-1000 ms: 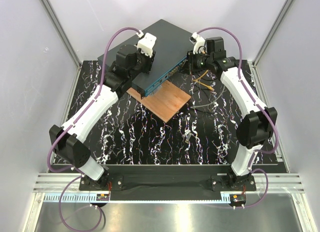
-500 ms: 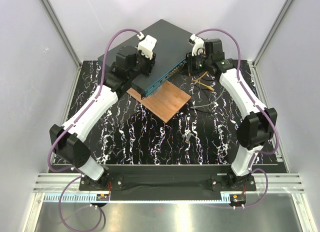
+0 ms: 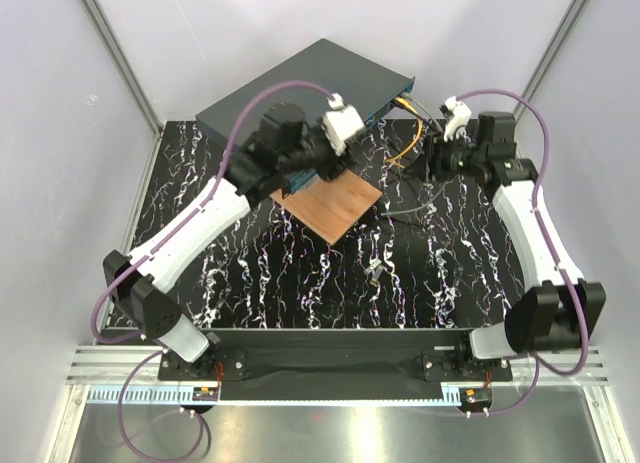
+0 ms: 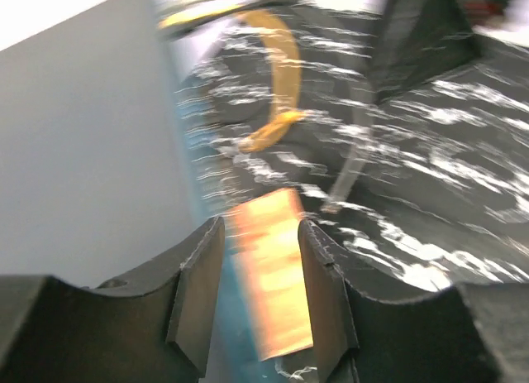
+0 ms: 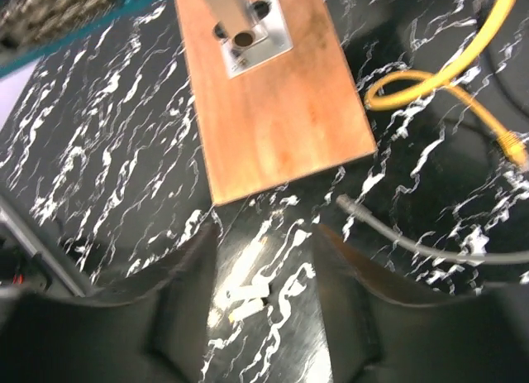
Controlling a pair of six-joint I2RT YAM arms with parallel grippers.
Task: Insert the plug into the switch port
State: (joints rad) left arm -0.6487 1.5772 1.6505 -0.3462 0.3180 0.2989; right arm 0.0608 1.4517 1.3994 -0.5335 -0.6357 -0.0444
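The tiny pale grey piece [image 5: 246, 301] lies crosswise on the black marbled tabletop [image 5: 99, 151], lower centre of the right wrist view, ahead of the spread, empty right claw [image 5: 263, 234], seemingly better placed than the spread left claw [image 4: 260, 234].

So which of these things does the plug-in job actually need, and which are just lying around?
Needed:
- switch
- plug, on the yellow cable's end, not held

Lying about:
- wooden board
- tiny pale grey piece
- grey cable
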